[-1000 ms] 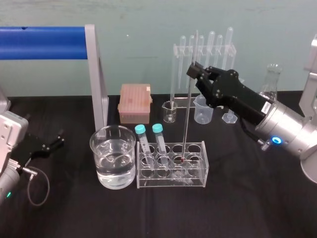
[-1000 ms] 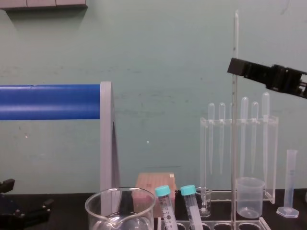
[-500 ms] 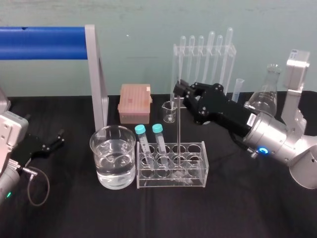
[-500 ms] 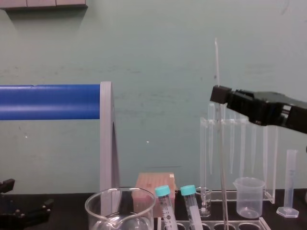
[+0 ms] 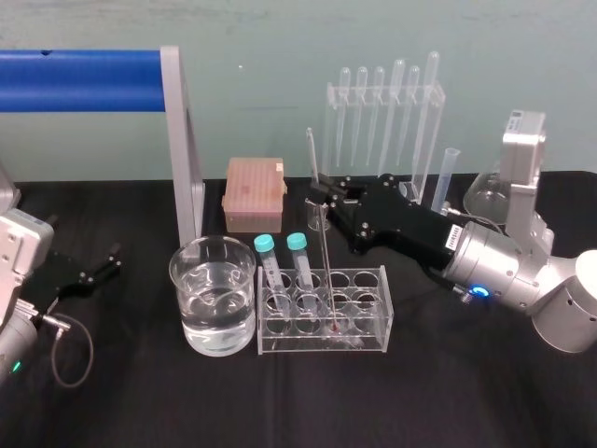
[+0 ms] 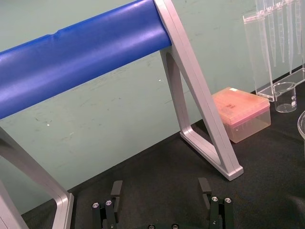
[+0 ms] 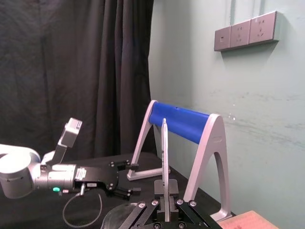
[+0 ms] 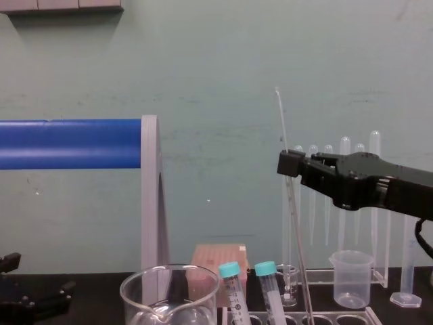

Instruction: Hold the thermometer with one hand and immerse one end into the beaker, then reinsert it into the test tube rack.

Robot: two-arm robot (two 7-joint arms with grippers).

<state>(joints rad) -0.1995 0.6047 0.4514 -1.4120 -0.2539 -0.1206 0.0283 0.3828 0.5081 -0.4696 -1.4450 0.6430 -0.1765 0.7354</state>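
Note:
My right gripper is shut on the thermometer, a thin glass rod, gripping it in its upper half. The rod leans a little, and its red lower tip sits in a front hole of the test tube rack. In the chest view the gripper holds the thermometer above the rack. The right wrist view shows the thermometer rising from the closed fingers. The beaker, part full of water, stands just left of the rack. My left gripper rests open at the far left of the table.
Two teal-capped tubes lean in the rack's left holes. Behind stand a pink tip box, a pipette stand, a small plastic beaker, a graduated cylinder and a flask. A blue-barred frame crosses the left.
My right gripper has come down and to the left with the thermometer. The rod now leans, and its tip has gone down into the rack.

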